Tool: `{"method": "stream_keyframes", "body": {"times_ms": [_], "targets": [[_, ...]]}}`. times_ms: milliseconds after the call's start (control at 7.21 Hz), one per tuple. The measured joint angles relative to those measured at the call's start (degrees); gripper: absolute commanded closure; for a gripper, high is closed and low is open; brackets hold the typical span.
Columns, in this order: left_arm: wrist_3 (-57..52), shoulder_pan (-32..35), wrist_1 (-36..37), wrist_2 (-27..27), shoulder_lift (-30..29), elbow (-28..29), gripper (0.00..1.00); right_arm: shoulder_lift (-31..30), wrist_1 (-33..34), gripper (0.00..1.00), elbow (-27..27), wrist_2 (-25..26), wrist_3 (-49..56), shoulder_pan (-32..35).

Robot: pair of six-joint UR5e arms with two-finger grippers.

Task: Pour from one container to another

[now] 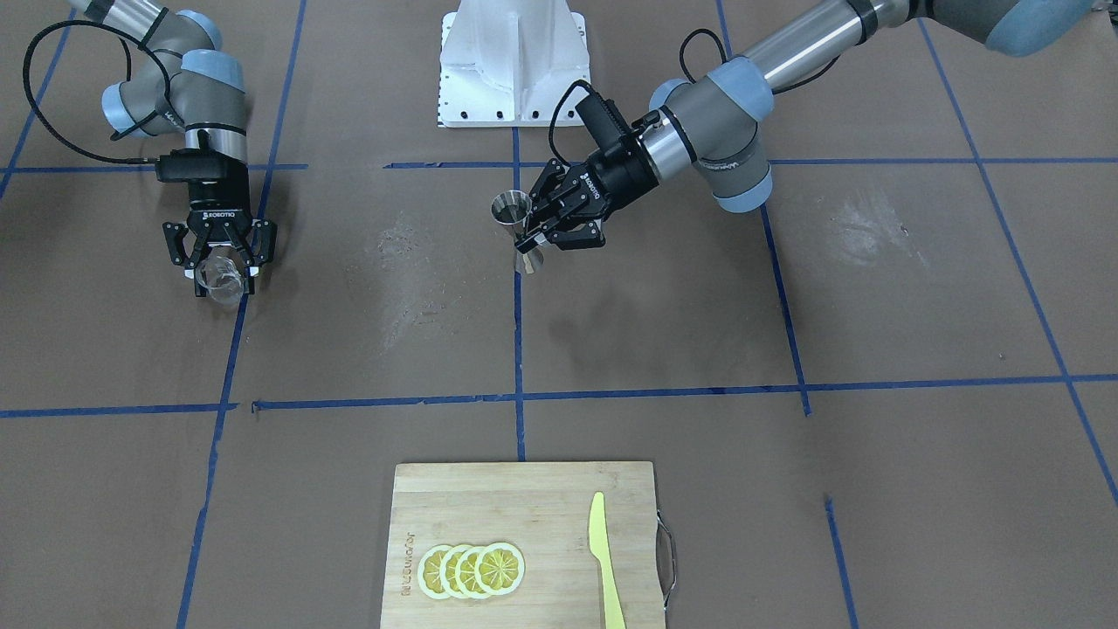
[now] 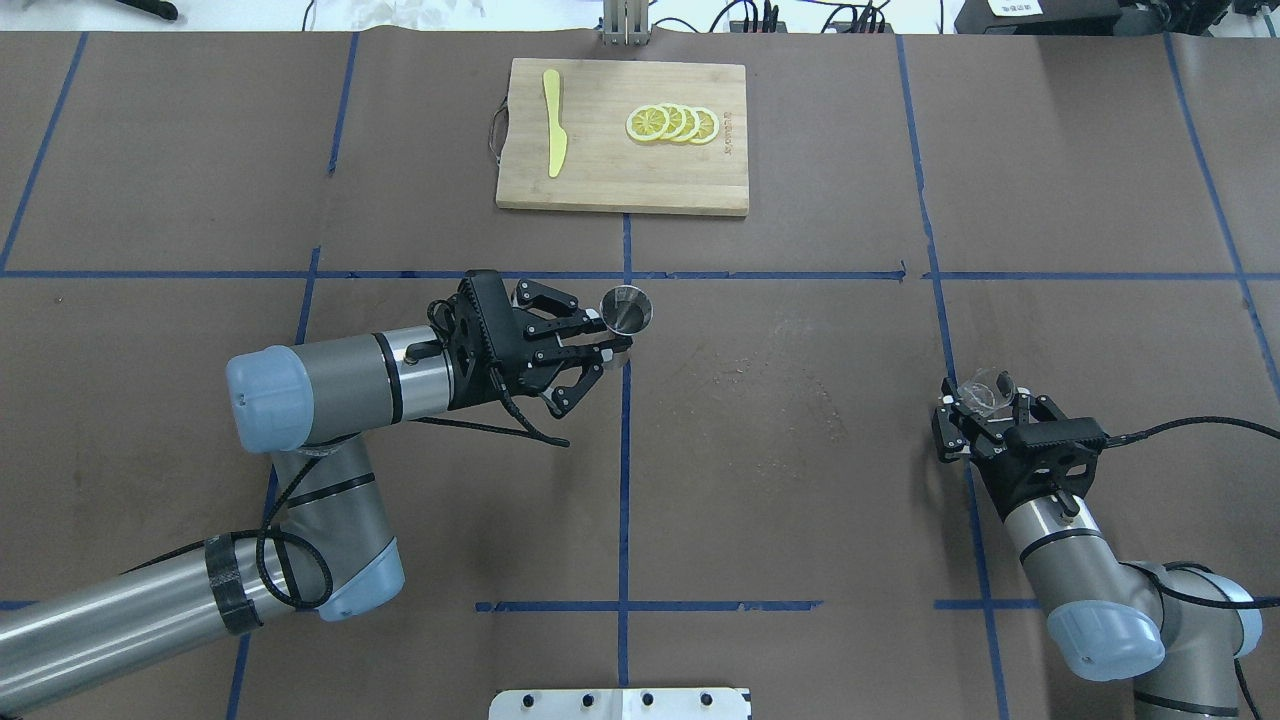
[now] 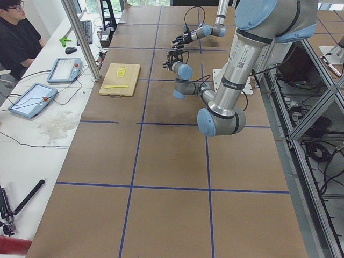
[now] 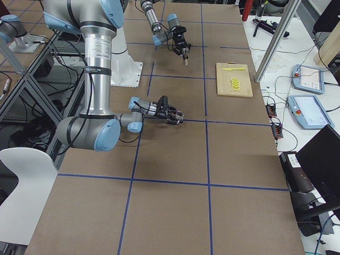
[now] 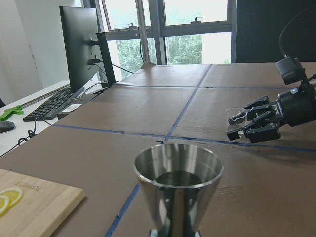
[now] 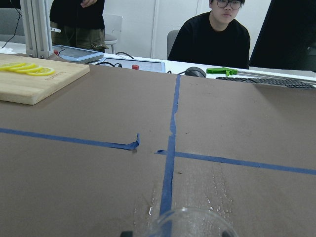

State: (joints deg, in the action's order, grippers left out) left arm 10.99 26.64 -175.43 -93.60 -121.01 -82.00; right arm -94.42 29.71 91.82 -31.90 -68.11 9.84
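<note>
The brown table (image 2: pixel 800 480) has blue tape lines (image 2: pixel 623 500). The left hand (image 2: pixel 603 348) is closed tight on the thin middle of the shiny metal jigger (image 2: pixel 627 307), which stands upright. Well apart, the right hand (image 2: pixel 985 407) is letting go of the small clear glass cup (image 2: pixel 990 388).
</note>
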Motion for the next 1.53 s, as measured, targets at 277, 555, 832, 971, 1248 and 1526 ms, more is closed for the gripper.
{"method": "stream_keyframes", "body": {"times_ms": [277, 555, 832, 971, 1248, 1526], "targets": [[0.0, 0.0, 0.04, 0.0, -0.01, 0.0, 1.0, 0.08, 0.0, 0.0, 0.19, -0.06, 0.0, 0.0], [0.0, 0.0, 0.01, 0.0, -0.01, 0.0, 1.0, 0.12, 0.0, 0.0, 0.31, -0.03, 0.01, 0.01], [0.0, 0.0, 0.06, 0.0, -0.01, 0.0, 1.0, -0.02, 0.0, 0.0, 0.9, 0.03, 0.72, 0.24], [0.0, -0.01, 0.08, 0.0, -0.01, 0.0, 1.0, -0.09, 0.02, 0.0, 1.48, 0.02, 1.67, 0.44], [-0.06, -0.01, 0.09, 0.06, -0.01, 0.0, 1.0, -0.14, 0.22, 0.0, 4.47, -1.62, 4.97, 1.96], [-0.07, -0.01, 0.09, 0.08, -0.01, 0.0, 1.0, 0.0, 0.61, 0.0, 7.01, -10.86, 9.78, 8.55]]}}
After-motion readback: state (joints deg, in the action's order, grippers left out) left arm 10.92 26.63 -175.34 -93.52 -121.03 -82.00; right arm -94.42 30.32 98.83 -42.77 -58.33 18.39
